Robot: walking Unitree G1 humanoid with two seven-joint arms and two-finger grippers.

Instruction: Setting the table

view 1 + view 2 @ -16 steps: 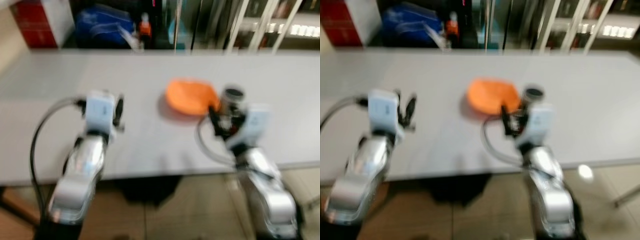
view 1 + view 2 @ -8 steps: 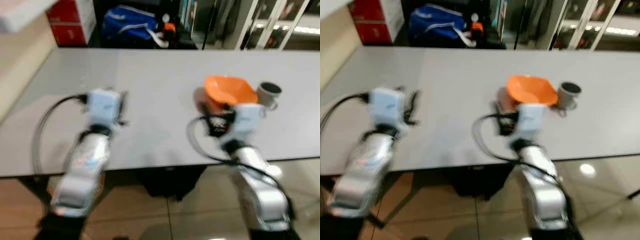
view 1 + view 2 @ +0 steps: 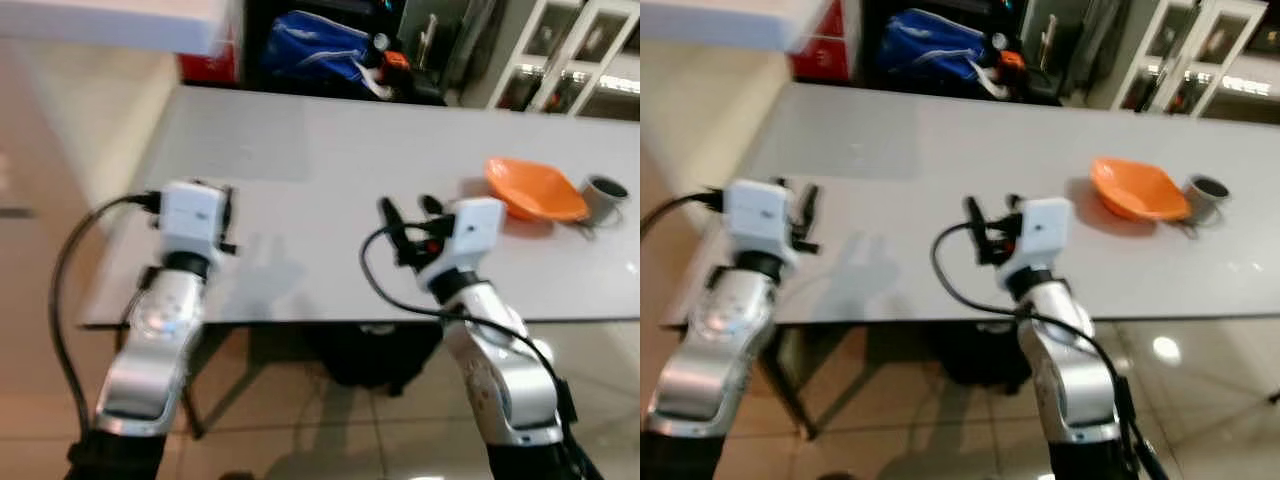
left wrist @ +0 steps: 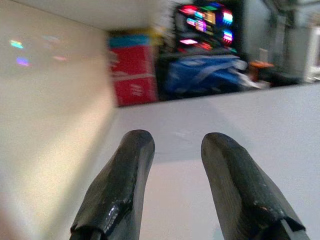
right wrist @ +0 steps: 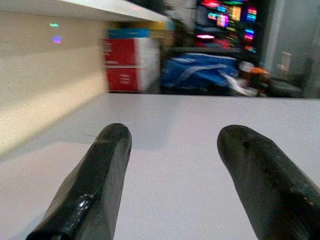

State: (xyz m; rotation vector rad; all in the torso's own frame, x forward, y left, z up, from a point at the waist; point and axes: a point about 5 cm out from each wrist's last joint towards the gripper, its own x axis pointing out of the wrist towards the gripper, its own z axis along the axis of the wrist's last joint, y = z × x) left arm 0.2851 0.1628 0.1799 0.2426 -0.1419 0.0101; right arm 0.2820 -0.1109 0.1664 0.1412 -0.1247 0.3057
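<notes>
You're looking at a long grey table (image 3: pixel 300 140) with both arms raised over its near edge. Your left gripper (image 4: pixel 172 165) hangs above the table's near left part, fingers (image 4: pixel 125 185) parted by a moderate gap with bare tabletop between them, nothing held. Your right gripper (image 5: pixel 172 165) sits over the near middle of the table, fingers (image 5: pixel 100 175) spread wider than the left's, also holding nothing (in the left eye view its black tips (image 3: pixel 385 212) stick up just left of the white wrist block).

The task's things sit together toward the table's right end, well apart from both grippers: an orange bowl (image 3: pixel 535 188), tilted a little, and just beside it on its right a small grey cup (image 3: pixel 603 195) standing upright; whether the two touch, you can't tell. A black cable (image 3: pixel 385 290) loops off the right wrist and another (image 3: pixel 65 290) off the left.

Beyond the far edge of the table there's a blue bag (image 3: pixel 320 60) with a pale strap, a red box (image 4: pixel 132 75) to its left with white markings too blurred to read, and a small orange-topped item (image 3: pixel 393 62) by the bag. Bright coloured screens or signs (image 4: pixel 205 22) glow behind; no lettering legible. White shelving (image 3: pixel 570 60) stands at the far right. Tiled floor (image 3: pixel 300 420) below the table
</notes>
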